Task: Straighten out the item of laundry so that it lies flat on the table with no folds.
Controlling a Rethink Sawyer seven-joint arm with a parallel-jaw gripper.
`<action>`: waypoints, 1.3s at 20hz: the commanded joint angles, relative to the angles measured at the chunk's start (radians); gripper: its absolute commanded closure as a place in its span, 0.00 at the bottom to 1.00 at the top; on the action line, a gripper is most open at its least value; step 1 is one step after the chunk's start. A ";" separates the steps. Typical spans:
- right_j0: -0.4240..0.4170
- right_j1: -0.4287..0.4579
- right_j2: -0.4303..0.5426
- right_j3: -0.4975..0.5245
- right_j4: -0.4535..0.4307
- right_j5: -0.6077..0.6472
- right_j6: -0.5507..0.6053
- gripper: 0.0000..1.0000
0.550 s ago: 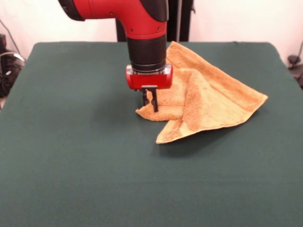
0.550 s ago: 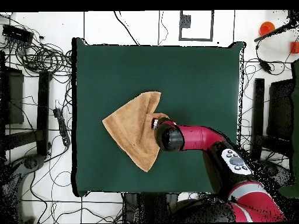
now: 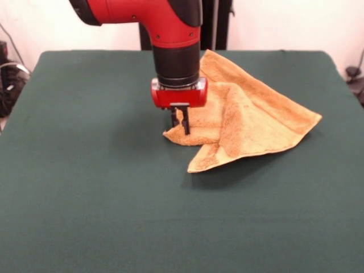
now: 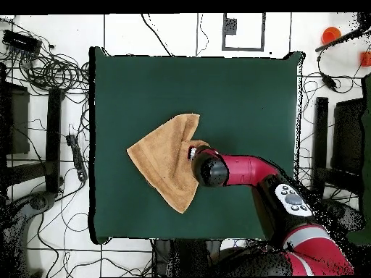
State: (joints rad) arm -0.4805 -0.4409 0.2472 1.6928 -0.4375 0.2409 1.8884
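Observation:
The golden-tan towel (image 3: 250,116) lies crumpled on the dark green table (image 3: 85,182), right of centre, with a folded flap running down its middle and one corner pointing toward the camera. In the overhead view the towel (image 4: 163,159) forms a rough triangle left of the table's (image 4: 239,94) centre. My gripper (image 3: 181,126) comes straight down at the towel's left folded edge. Its fingers stand close together and pinch the cloth at table height. In the overhead view the arm's wrist (image 4: 206,170) hides the fingers.
The red arm (image 4: 253,174) reaches in from the robot's base at the overhead picture's bottom right. Cables and stands lie on the floor round the table (image 4: 58,72). Green surface stretches wide on every side of the towel.

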 commanded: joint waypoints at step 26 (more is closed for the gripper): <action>-0.077 0.004 0.104 -0.074 -0.072 0.147 -0.138 1.00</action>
State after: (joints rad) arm -0.5307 -0.4403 0.2803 1.6848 -0.4455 0.2856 1.8884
